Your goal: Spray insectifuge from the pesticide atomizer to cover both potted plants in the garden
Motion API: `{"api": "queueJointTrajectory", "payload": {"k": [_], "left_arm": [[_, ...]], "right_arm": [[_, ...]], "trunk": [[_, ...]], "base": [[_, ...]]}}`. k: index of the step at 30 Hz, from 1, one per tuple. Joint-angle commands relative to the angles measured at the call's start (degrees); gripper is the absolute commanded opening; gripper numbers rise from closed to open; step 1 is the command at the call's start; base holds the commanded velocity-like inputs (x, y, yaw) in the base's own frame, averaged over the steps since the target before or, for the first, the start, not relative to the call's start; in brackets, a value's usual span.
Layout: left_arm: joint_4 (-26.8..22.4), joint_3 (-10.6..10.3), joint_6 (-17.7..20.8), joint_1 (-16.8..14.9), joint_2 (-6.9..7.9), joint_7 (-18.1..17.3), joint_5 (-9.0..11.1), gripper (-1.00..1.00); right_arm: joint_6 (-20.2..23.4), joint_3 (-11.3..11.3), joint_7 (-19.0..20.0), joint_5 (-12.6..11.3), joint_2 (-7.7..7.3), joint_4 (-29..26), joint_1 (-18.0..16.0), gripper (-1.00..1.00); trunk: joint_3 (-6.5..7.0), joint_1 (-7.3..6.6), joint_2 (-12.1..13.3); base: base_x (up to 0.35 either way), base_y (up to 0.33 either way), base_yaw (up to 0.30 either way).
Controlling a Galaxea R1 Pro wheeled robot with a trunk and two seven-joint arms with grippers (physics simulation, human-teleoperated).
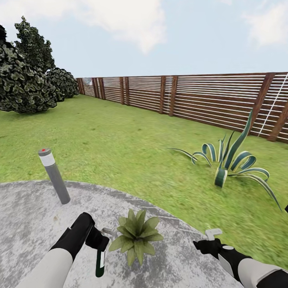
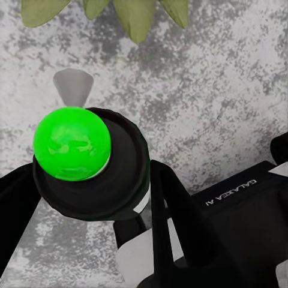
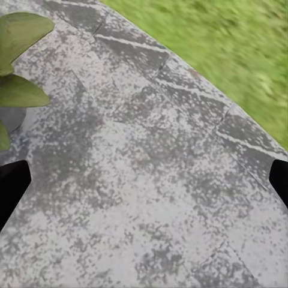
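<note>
Gripped in the closed left gripper [image 1: 100,243]: dark green-capped atomizer bottle [image 1: 100,262], beside the speckled green rosette plant [image 1: 137,237]; right gripper [image 1: 211,236] spread wide, empty.

A: Where is the head camera looking from?
B: It's looking from above both arms, toward twelve o'clock, over the paving [image 1: 32,216] to the fence [image 1: 208,98].
A: And the wrists?
B: Both are facing down at the paving, close up, each catching leaves of the potted plant [image 1: 136,236] the head view is showing.
</note>
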Motion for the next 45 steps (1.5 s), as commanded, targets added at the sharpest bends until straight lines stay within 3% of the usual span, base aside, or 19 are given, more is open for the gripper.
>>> {"api": "queueJointTrajectory", "payload": {"k": [1,16,26,45], "left_arm": [[-0.07,0.37,0.22,-0.02,-0.10,-0.56,-0.60,-1.00],[2.14,0.32,0.22,0.05,-0.17,-0.56,-0.60,-1.00],[2.50,0.34,0.22,0.05,-0.19,-0.52,-0.60,-1.00],[10.09,0.22,0.22,0.05,-0.20,-0.50,-0.71,-1.00]], "right_arm": [[-0.22,0.45,0.29,-0.60,0.00,0.09,-0.05,1.00],[-0.22,0.48,0.44,-0.60,-0.06,0.14,0.02,1.00],[-0.08,0.45,0.32,-0.60,-0.01,0.14,0.03,1.00],[-0.12,0.37,0.49,-0.60,-0.09,0.16,0.03,1.00]], "trunk": [[-0.06,-0.01,-0.03],[-0.06,-0.01,-0.03],[-0.06,-0.01,-0.03],[-0.96,-0.01,-0.03]], "base": [[0.005,0.002,0.000],[0.005,0.000,0.000],[0.274,0.000,0.000],[0.019,0.000,0.000]]}}
